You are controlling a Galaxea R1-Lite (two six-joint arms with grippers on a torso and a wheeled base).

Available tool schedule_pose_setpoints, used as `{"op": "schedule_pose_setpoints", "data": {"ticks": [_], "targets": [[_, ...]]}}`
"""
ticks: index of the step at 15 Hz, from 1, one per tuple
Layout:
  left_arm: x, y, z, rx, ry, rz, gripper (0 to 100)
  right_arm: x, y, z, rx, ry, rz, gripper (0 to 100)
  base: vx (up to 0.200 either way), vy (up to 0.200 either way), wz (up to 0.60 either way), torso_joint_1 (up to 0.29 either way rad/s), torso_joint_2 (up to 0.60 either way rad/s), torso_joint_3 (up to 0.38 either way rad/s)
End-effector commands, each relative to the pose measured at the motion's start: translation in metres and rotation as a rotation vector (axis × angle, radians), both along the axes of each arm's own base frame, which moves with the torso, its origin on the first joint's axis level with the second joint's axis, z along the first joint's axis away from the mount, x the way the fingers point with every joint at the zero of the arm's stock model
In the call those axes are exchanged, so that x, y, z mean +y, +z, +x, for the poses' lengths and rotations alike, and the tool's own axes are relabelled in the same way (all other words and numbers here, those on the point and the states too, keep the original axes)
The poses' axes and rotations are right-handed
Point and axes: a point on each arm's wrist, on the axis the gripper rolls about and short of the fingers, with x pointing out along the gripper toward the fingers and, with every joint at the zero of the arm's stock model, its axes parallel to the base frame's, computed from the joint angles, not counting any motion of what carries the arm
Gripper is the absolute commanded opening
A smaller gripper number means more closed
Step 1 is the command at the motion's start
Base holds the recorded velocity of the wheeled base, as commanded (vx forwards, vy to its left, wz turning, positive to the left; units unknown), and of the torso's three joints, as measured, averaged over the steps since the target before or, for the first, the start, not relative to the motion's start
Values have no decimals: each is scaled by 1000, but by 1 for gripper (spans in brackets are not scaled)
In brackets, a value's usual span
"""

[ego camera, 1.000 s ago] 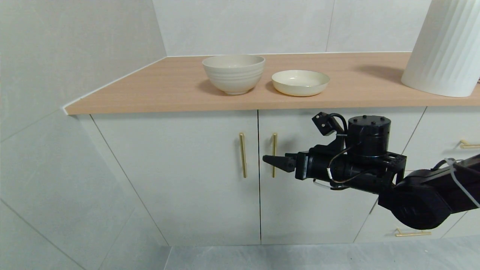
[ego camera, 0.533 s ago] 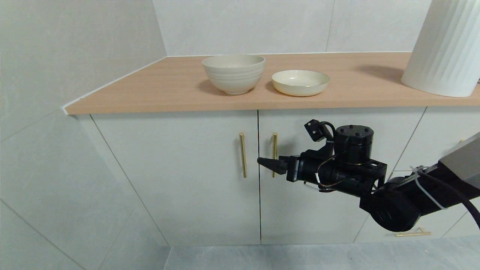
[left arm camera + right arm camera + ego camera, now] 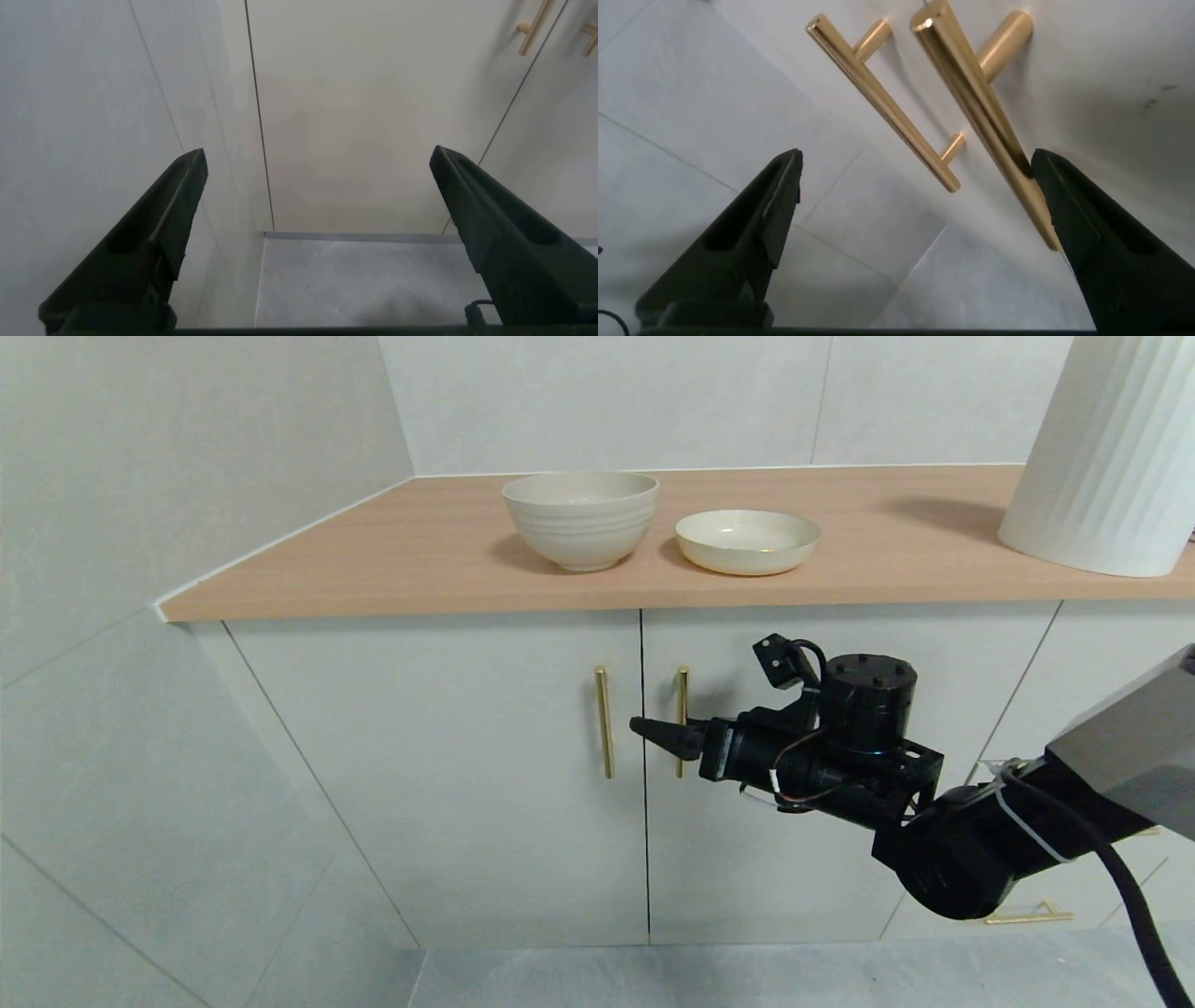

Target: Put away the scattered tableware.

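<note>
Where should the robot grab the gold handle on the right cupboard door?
Grip the right door handle around the middle of its bar, straight from the front, one finger each side. It is a thin upright rod held off the door on posts, so fingers should fit around it. The open right gripper is close in front.

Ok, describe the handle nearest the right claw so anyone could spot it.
Below the wooden countertop, two pale cabinet doors meet at a seam flanked by upright brass handles. It's the right door's handle, just behind the right claw; its twin stands clear.
</note>
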Motion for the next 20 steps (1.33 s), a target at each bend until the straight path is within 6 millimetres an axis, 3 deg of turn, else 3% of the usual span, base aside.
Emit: {"op": "schedule_pose_setpoints", "data": {"ticks": [1, 7, 12, 20], "targets": [[0, 0, 0, 0, 0, -1, 100, 4, -6, 3, 13, 7, -3, 100, 0, 0, 0, 0, 0, 0], [0, 0, 0, 0, 0, -1, 100, 14, -8, -5, 9, 41, 8, 100, 0, 0, 0, 0, 0, 0], [0, 0, 0, 0, 0, -2, 100, 7, 0, -17, 25, 57, 19, 100, 0, 0, 0, 0, 0, 0], [0, 0, 0, 0, 0, -2, 100, -36, 34, -81, 4, 258, 34, 100, 0, 0, 0, 0, 0, 0]]}}
